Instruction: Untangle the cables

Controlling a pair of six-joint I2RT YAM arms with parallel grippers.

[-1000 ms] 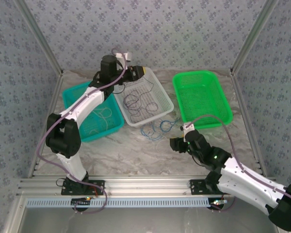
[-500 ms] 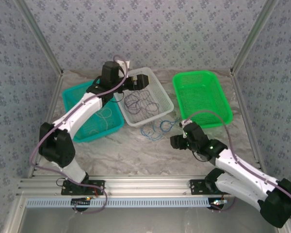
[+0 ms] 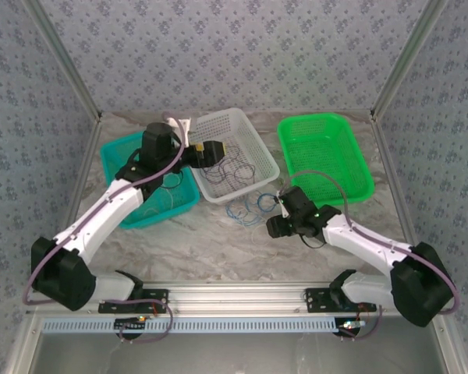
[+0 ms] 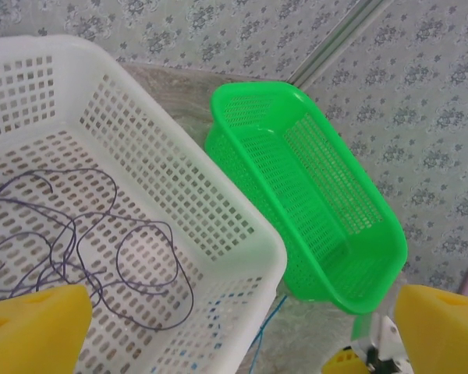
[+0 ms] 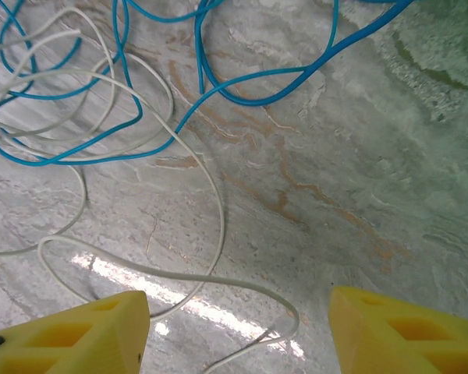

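Floral grey wallpaper [image 3: 234, 47] on far, left, right walls; marbled tabletop [image 3: 210, 249]; aluminium rail [image 3: 234, 298] along near edge.

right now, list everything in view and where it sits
white basket: one, white, back middle of table
green basket: one, green, back right
teal basket: one, teal, back left
dark purple cable: loops, count unclear, inside white basket
blue cable: loops, blue, on table in front of white basket
pale cable: whitish, tangled with blue cable on table; more in teal basket
table: one, marbled grey
arms: two, white and black
left hand: yellow fingers, open, above white basket
right hand: yellow fingers, open, low over the table cables
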